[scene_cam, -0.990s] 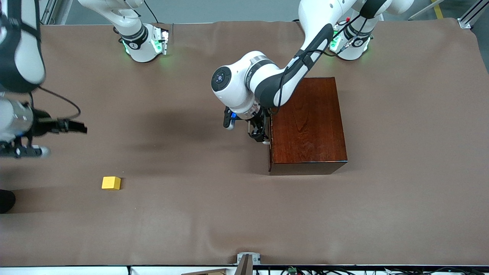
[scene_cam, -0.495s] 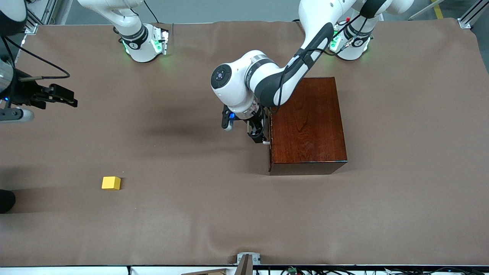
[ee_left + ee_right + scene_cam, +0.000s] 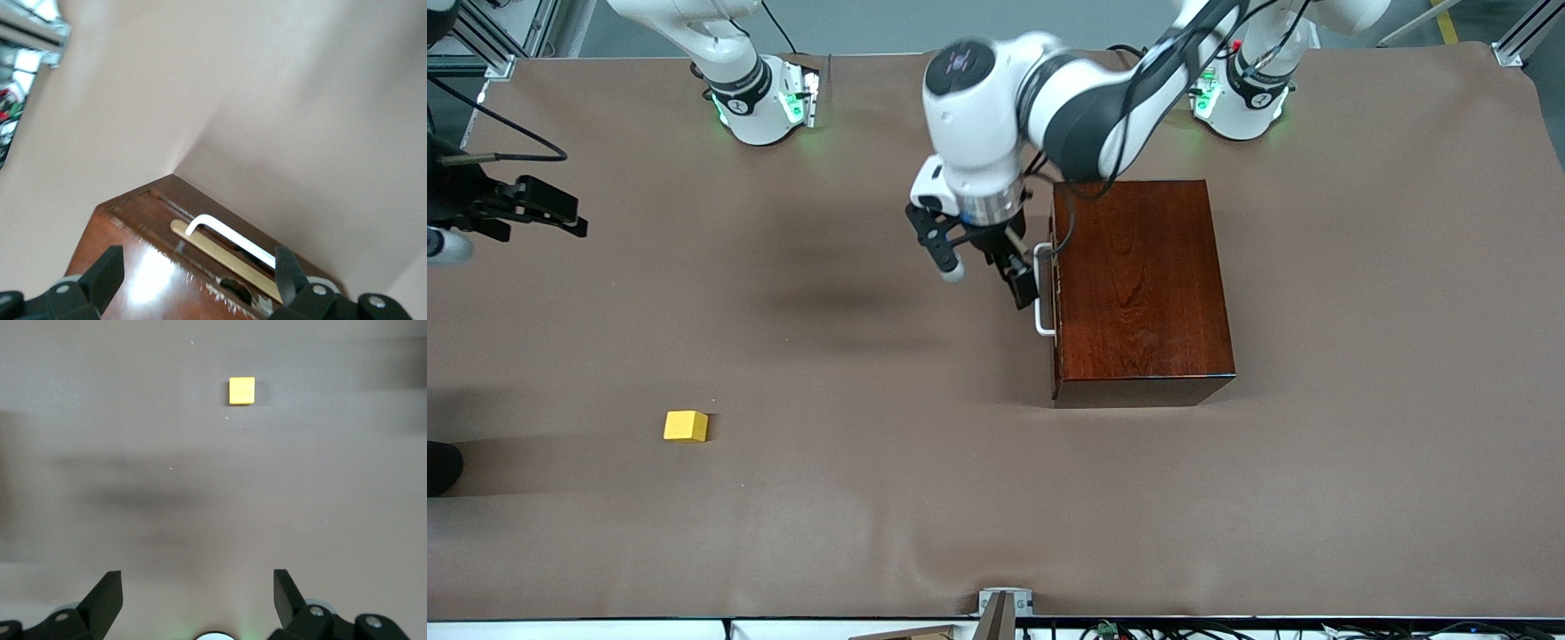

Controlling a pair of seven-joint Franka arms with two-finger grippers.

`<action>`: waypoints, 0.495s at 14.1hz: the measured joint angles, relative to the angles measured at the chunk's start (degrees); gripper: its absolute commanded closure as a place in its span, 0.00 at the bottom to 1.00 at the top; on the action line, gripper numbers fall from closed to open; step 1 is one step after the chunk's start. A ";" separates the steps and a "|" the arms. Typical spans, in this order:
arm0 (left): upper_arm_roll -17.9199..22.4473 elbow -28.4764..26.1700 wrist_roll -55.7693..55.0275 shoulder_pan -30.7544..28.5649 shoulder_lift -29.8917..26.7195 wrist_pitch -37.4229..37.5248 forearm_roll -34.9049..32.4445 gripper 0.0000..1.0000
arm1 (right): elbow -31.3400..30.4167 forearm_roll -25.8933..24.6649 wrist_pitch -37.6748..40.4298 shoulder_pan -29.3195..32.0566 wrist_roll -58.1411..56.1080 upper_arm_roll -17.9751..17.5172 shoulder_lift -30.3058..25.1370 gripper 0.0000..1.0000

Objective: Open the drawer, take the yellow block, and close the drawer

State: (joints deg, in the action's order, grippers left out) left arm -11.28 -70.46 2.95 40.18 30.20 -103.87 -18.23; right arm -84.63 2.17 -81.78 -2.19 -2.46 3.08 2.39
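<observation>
Drawer (image 3: 1055, 293) shut, contents hidden — left gripper (image 3: 985, 267) and right gripper (image 3: 560, 213) both gape, empty.

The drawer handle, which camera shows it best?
The left wrist view: the white drawer handle shows up close, free of the open left gripper. The front view shows the same handle small, beside the gripper. The right wrist view misses it.
</observation>
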 measured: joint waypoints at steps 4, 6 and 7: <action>0.34 -0.29 -11.93 -3.19 -6.67 8.32 1.10 0.00 | 1.21 -0.19 0.11 0.00 0.00 0.05 0.35 0.00; 0.43 -0.43 -22.19 -5.14 -9.26 12.10 1.28 0.00 | 1.27 -0.35 0.07 0.03 0.00 0.12 0.48 0.00; 0.45 -0.52 -27.40 -6.58 -10.41 14.14 1.37 0.00 | 1.31 -0.46 -0.04 0.06 0.00 0.17 0.54 0.00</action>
State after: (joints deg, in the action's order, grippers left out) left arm -10.83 -70.98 -24.46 33.60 19.78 -89.73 -16.86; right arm -83.33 1.70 -81.82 -2.13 -2.46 3.25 2.93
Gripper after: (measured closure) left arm 0.000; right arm 0.000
